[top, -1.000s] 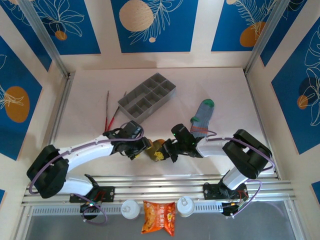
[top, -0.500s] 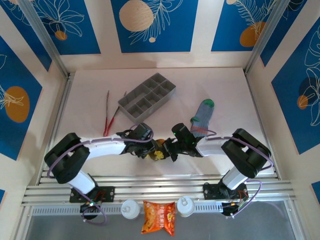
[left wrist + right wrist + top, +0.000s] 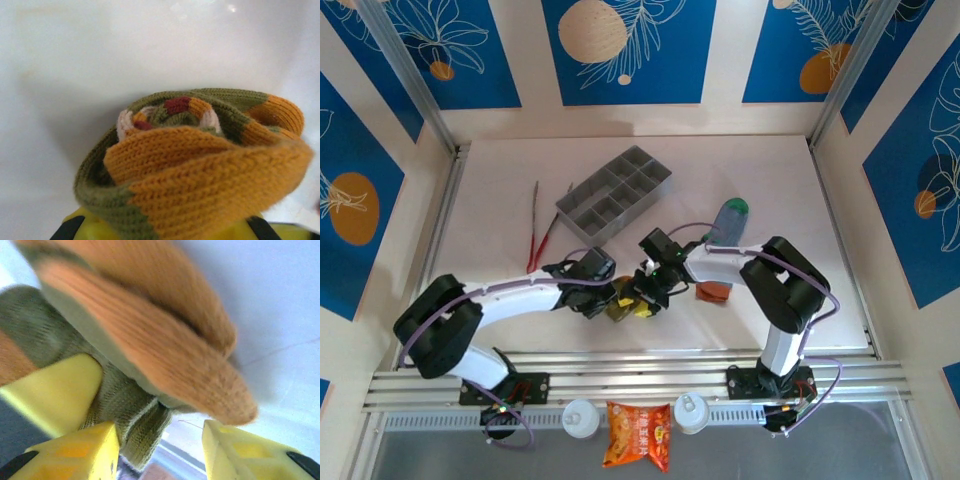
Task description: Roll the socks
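In the overhead view your two grippers meet just below the middle of the frame, over the olive-brown sock [image 3: 621, 309], which lies there as a tight bundle on the pale table [image 3: 500, 190]. Your left gripper [image 3: 610, 302] is at its left side, your right gripper [image 3: 642, 298] at its upper right, and both sit right against the fabric.

The left wrist view shows you the sock coiled into a spiral — olive outside, cream, red and orange bands at the core — with a thick orange fold draped over the yellow fingers [image 3: 92, 229] at the bottom edge. The fold covers the gap between them, so I cannot tell whether they pinch it or merely sit under it.

In the right wrist view your right jaws stand partly apart, bare table showing between the two yellow fingers [image 3: 75, 450] at the bottom; olive cloth hangs against the lower-left one, and nothing is clamped.

The grey-blue sock [image 3: 727, 222] lies flat right of centre in the overhead view, mostly under your right arm, green toe toward the top, orange cuff lower down. The grey compartment tray [image 3: 615, 192] sits above centre, apart from both socks.
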Controlling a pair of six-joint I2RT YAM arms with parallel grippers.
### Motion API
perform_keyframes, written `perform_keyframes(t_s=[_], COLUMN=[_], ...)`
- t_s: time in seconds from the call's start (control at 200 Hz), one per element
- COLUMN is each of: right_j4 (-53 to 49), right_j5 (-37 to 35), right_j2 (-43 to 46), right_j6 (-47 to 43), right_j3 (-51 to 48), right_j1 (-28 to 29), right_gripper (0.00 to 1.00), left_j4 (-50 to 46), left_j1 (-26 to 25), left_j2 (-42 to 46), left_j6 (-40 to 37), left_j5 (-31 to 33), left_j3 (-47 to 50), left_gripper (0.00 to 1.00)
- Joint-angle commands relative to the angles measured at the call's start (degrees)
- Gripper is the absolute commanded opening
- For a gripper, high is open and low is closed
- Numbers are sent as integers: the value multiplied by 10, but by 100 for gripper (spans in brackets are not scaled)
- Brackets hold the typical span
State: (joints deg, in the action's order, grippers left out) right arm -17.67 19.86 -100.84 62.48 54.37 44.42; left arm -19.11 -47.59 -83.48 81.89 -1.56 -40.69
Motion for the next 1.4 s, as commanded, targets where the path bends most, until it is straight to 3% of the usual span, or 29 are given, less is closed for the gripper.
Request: perform_keyframes(t_s=[0.0,0.23,0.37,0.5,0.675,0.83,1.2,1.396], right_j4=[-86,50,125,253,361,444,533,534], right_j5=[-105,-116,-151,-189,-227,-245,-220,-235], right_j2=[66,236,275,286,265,227,103,99], right_j6=[-137,-72,50,183,308,371,414,409], right_j3=[-2,-131,-197,-268,-305,-314,-275,-269], right_j1=[7,16,63,97,123,143,167,166], right_gripper=[48,49,49,49,51,51,51,48], left_j4=[-205,-342,-393,-409,-460,-447,-402,-382], left_j1=[-15,-38,-52,-56,-58,-58,-58,-58], left_j2=[-21,-160,-237,-303,-373,-404,-423,-409], left_j6=[22,48,45,31,-3,-12,-46,-53], left_j5=[16,18,14,-3,6,-12,-47,-59], left_j3=[15,-134,-220,-285,-371,-385,-406,-388], left_gripper=[0,0,0,0,0,0,0,0])
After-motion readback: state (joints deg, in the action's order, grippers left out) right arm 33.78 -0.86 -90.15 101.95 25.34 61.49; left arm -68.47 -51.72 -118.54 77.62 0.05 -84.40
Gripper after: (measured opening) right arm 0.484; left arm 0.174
